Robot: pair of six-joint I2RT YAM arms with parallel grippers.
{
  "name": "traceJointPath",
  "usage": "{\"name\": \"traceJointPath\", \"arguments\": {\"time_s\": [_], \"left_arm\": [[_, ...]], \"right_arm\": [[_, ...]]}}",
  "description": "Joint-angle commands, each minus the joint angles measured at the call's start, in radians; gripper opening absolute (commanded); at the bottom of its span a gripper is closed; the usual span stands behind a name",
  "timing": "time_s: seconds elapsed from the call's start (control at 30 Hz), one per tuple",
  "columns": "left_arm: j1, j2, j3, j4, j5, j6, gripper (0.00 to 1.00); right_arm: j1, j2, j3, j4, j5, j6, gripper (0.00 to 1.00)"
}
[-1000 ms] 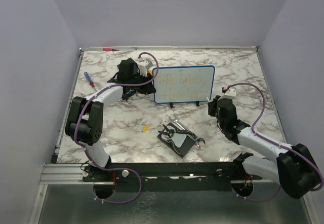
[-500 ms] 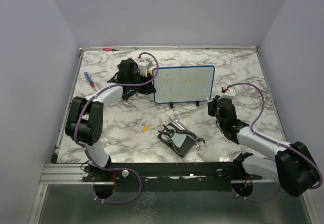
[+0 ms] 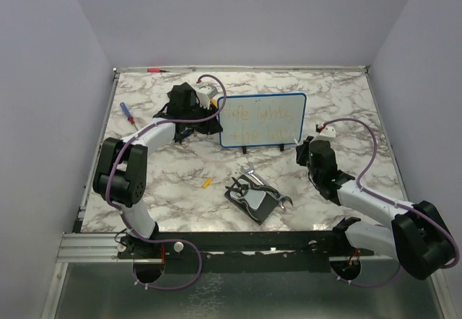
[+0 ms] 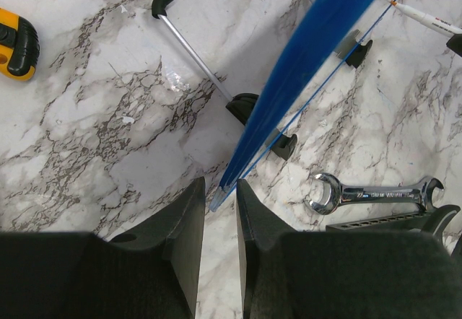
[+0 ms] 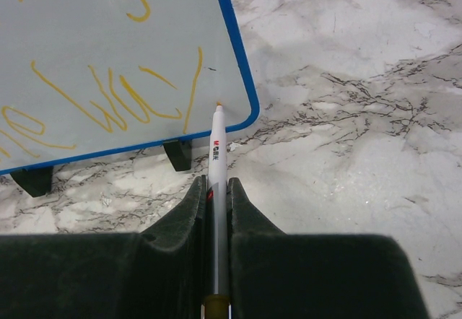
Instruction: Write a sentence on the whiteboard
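Gripping the whiteboard (image 3: pixel 262 120) at one side, marker (image 5: pixel 216 162) at the other

Stands propped on small black feet at the far middle of the marble table (image 3: pixel 346 102), white face turned toward the near edge. Bears the sentence (image 3: pixel 256 123) as two short lines of thin orange-yellow strokes, too faint from above to read.

Pinched at its left edge by the left gripper (image 3: pixel 214 117): seen from that wrist, black fingers (image 4: pixel 184 225) closed narrowly on the blue rim at a lower corner. Just right of that, on the marble, lies a double-ended wrench (image 4: pixel 372 191), with a yellow-and-black object (image 4: pixel 16 45) at the far left of the same view, possibly a tape measure.

At the board's right end, clamped shut in the right gripper (image 3: pixel 303 146) with the marker's white barrel running forward between the jaws. Points its orange tip at the lower right corner of the board, just inside the rim and seemingly touching the surface, right of the last stroke.

Nearer, at the middle of the table: a flat black pad (image 3: pixel 249 196) with tools on it. To its left, a small yellow piece (image 3: pixel 207 182); far left, a blue-and-red screwdriver (image 3: pixel 128 115)
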Motion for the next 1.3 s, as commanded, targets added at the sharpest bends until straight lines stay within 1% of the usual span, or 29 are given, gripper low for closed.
{"name": "traceJointPath", "arguments": {"time_s": [0.0, 0.07, 0.2, 0.27, 0.37, 0.53, 0.67, 0.7, 0.77, 0.97, 1.1, 1.27], "left_arm": [[-0.004, -0.022, 0.011, 0.012, -0.009, 0.009, 0.25], [-0.004, -0.022, 0.009, 0.012, -0.01, 0.01, 0.25], [-0.004, -0.021, 0.011, 0.012, -0.011, 0.009, 0.26], [-0.004, -0.023, 0.011, 0.012, -0.011, 0.008, 0.29], [-0.005, -0.027, 0.011, 0.012, -0.011, 0.006, 0.36], [-0.004, -0.043, 0.008, 0.012, -0.012, 0.007, 0.57], [-0.004, -0.061, 0.003, 0.012, -0.015, 0.008, 0.65], [-0.004, -0.065, 0.001, 0.012, -0.015, 0.006, 0.72], [-0.005, -0.083, -0.007, 0.012, -0.012, 0.003, 0.77], [0.0, -0.157, -0.043, -0.011, -0.054, 0.014, 0.84], [0.004, -0.207, -0.051, -0.083, -0.116, 0.043, 0.84], [0.022, -0.339, -0.153, -0.09, -0.136, 0.019, 0.84]], "right_arm": [[-0.005, -0.026, 0.003, -0.035, 0.018, 0.002, 0.0], [-0.004, -0.069, 0.015, -0.12, 0.014, 0.019, 0.0], [-0.004, -0.208, 0.027, -0.306, 0.021, 0.09, 0.0], [-0.004, -0.286, 0.015, -0.353, 0.011, 0.097, 0.01], [-0.005, -0.36, 0.019, -0.423, 0.036, 0.134, 0.01], [-0.004, -0.394, 0.034, -0.435, 0.031, 0.115, 0.01], [-0.005, -0.408, 0.043, -0.433, 0.025, 0.099, 0.0], [-0.004, -0.414, 0.042, -0.431, 0.023, 0.097, 0.01], [-0.004, -0.423, 0.042, -0.431, 0.018, 0.095, 0.01], [-0.004, -0.449, 0.044, -0.433, 0.013, 0.089, 0.01], [-0.004, -0.461, 0.065, -0.447, 0.01, 0.077, 0.0], [-0.004, -0.508, 0.062, -0.409, -0.05, 0.023, 0.0]]}}
